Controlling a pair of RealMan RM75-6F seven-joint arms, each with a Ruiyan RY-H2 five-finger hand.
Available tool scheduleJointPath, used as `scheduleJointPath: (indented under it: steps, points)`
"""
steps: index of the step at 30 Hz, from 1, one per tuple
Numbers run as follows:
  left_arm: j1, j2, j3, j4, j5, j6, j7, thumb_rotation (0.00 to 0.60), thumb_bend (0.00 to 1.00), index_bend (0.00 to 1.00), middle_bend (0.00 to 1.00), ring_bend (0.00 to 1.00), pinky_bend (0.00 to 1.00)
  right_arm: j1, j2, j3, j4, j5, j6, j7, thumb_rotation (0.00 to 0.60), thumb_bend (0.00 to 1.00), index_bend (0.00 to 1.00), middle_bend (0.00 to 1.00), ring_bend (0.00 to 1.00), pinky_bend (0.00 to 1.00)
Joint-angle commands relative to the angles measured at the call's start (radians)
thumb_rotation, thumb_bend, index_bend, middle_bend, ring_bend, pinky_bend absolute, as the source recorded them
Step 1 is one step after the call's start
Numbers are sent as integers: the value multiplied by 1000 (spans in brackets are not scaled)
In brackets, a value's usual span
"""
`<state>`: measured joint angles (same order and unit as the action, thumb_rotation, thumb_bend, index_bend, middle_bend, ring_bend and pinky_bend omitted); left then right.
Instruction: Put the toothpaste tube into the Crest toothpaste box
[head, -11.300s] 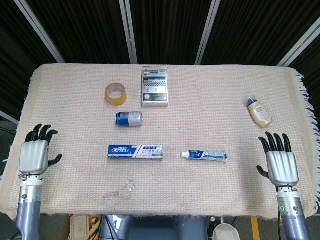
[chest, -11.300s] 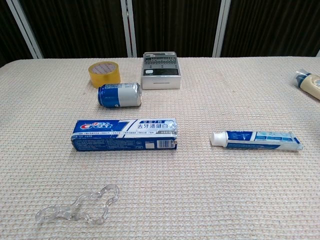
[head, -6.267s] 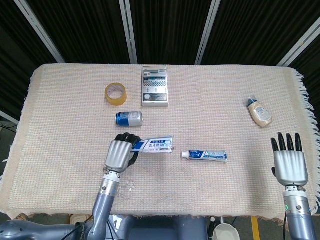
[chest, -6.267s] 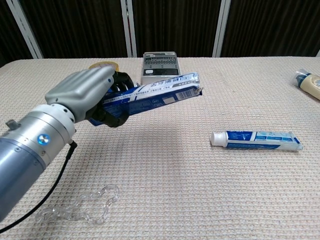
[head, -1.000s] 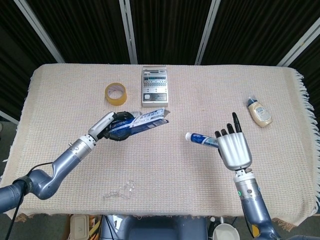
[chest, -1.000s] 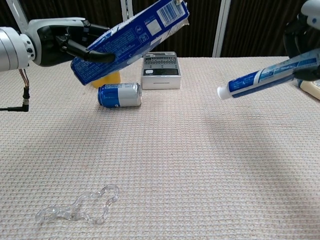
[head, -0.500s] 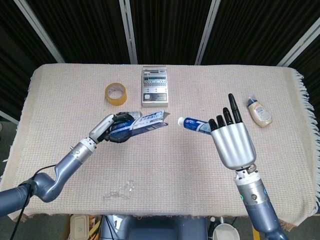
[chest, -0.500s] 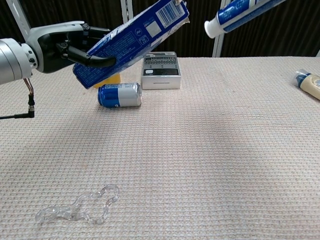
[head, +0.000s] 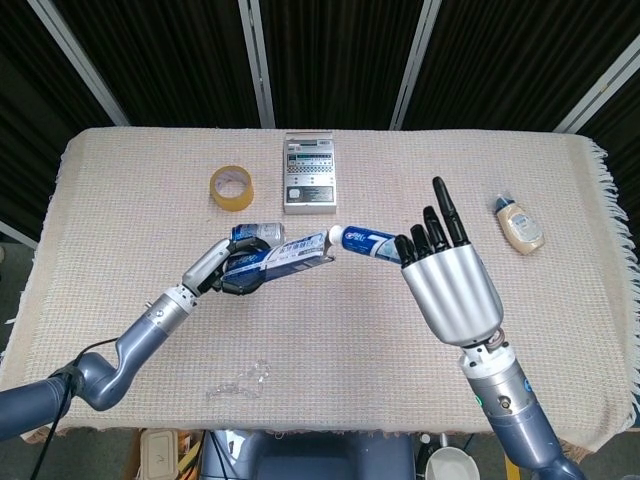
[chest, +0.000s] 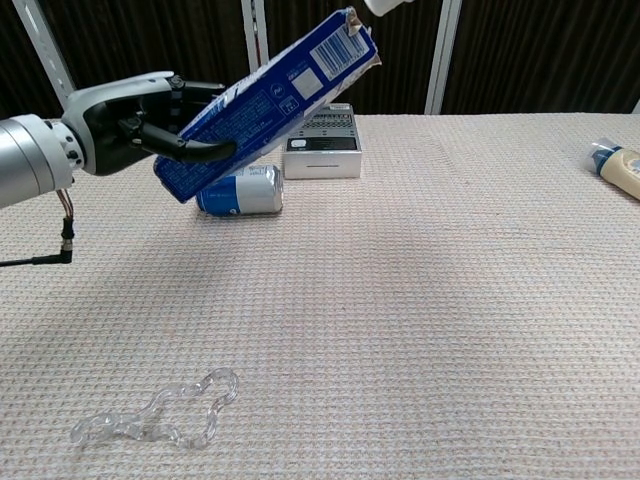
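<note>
Since half a second ago the right hand (head: 448, 283) has carried the tube (head: 368, 241) further left; its white cap now sits right at the open end of the box (head: 283, 253), where before a clear gap lay between them. In the chest view only the cap (chest: 385, 5) shows now, at the top edge just above the box mouth; the rest of the tube has left that frame.

We see the left hand (head: 222, 266) wrapped around the lower end of the box, fingers (chest: 187, 148) around its far side and thumb across its near side. The box is held off the table, tilted, with its open flap end up and toward the right hand.

The right hand shows its back to the head camera, fingers (head: 442, 215) pointing up and slightly apart. The tube runs out from behind them to the left. We cannot tell which fingers pinch it, since the grip is hidden behind the hand. We cannot tell whether the cap is touching the flap or just short of it.

On the table (head: 120, 190): a tape roll (head: 231, 188) toward the far left, a grey device (head: 311, 172) at the far edge centre, and a can (chest: 240, 190) lying on its side under the box. A small bottle (head: 519, 224) lies near the right edge, and a clear plastic chain (chest: 155, 417) near the front edge, left.
</note>
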<state>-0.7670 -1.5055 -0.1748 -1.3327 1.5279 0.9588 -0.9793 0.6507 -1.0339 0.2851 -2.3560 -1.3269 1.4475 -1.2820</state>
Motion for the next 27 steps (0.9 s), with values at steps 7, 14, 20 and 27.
scheduleJointPath:
  steps: [7,14,20,27]
  points:
    - [-2,-31,7,29,3,47,-11,600,395,382,352,235,289,9,0,3,0,-21,-15,11,600,560,665,617,320,0]
    - [1,-24,10,28,-6,64,-5,600,395,390,352,235,290,-7,-4,-13,0,-22,-7,4,600,560,665,617,320,0]
    - [1,-22,15,24,-10,69,-1,600,395,392,352,235,289,-11,5,-12,0,-14,-12,15,600,560,669,617,320,0]
    - [-8,-37,10,23,-14,78,27,600,395,395,346,231,290,-6,-16,-30,0,-22,-33,15,600,560,670,617,320,0]
